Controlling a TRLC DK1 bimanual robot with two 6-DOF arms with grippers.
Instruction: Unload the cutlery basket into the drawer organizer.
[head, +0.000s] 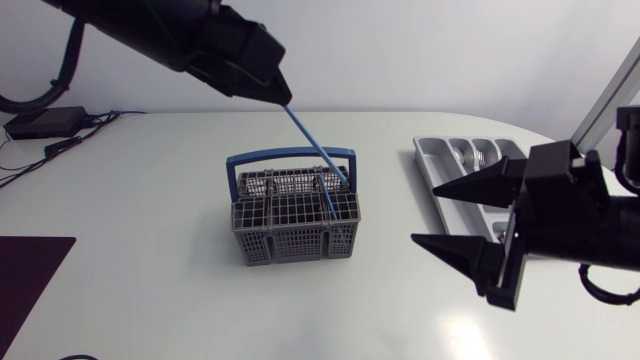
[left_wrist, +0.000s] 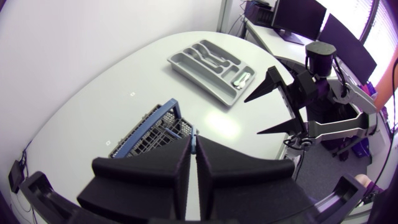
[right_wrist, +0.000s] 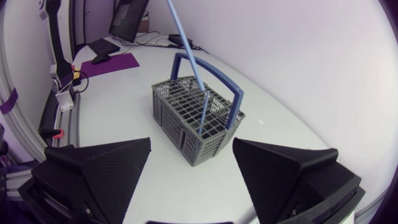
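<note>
Left black gripper clenched on the top of a long slender blue utensil, its lower end just above the blue-handled grey mesh cutlery basket at the middle of the white table, right black gripper spread wide and empty, beside the grey compartmented drawer organizer at far right.

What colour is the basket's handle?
The handle is blue; the head view shows it best.

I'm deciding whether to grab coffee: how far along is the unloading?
Done: some cutlery already lies in the organizer. In hand: the left claw is shut on a blue utensil, its lower end above the basket. Left: placing it and the blue utensil still in the basket; the right claw is open, empty.
</note>
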